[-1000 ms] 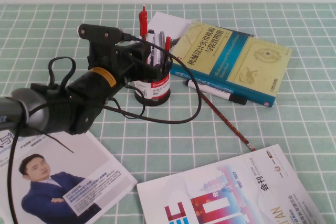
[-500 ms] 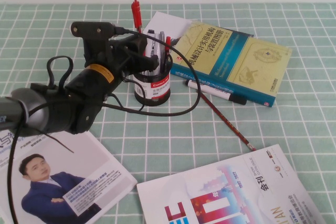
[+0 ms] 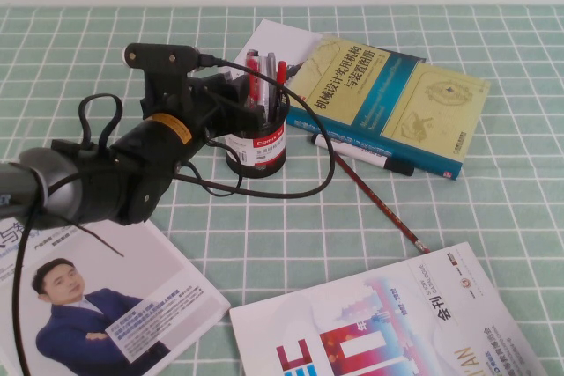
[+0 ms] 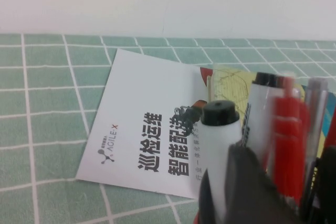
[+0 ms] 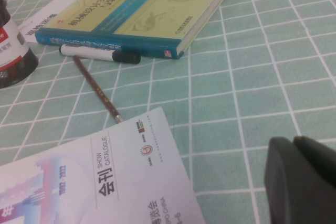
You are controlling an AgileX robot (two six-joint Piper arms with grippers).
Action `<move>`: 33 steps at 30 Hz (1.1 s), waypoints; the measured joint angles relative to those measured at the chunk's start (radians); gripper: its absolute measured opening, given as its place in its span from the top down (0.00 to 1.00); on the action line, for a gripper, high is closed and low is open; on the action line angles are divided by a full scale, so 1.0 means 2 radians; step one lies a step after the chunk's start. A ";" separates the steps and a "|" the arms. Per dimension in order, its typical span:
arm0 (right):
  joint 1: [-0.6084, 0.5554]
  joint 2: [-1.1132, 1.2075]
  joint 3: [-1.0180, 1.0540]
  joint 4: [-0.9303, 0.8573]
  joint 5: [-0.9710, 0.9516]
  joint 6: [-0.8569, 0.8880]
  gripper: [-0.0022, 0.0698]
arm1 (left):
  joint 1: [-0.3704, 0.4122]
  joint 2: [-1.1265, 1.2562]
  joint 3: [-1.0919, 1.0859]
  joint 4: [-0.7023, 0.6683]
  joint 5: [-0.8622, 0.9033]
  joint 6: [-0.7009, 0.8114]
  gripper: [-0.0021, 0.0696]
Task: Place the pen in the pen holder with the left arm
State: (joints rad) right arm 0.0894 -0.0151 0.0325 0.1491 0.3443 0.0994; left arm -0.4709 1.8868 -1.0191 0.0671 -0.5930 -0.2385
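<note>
The pen (image 3: 251, 85) stands in the pen holder (image 3: 256, 143); left pincer (image 3: 236, 99) (grip unreadable) should withdraw. Right pincer (image 5: 304, 182), state unclear, rests low over the tabletop (image 3: 441, 41).

Yellow-blue book (image 3: 388, 103) lying flat, white marker (image 3: 361, 154) sitting just beside its near edge, thin red pencil (image 3: 379, 204) lying diagonal, magazines (image 3: 388, 323) resting near front.

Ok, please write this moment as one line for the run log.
short red translucent pen: standing in black mesh pen holder | left gripper: at holder's rim | right gripper: low over table, away
</note>
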 joint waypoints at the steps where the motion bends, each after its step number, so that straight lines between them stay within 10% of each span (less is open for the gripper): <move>1: 0.000 0.000 0.000 0.000 0.000 0.000 1.00 | 0.000 0.000 0.000 0.000 0.000 0.000 0.60; 8: 0.000 0.000 0.000 0.000 0.000 0.000 1.00 | 0.000 -0.025 0.000 -0.006 0.026 0.003 0.57; 16: 0.000 0.000 0.000 0.000 0.000 0.000 1.00 | 0.000 -0.168 0.000 0.032 0.144 0.010 0.93; 33: 0.000 0.000 0.000 0.000 0.000 0.000 1.00 | 0.000 -0.543 0.166 0.054 0.387 -0.026 0.97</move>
State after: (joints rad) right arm 0.0894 -0.0151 0.0325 0.1491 0.3443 0.0994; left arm -0.4709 0.8006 -0.6877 0.1744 0.1818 -0.2913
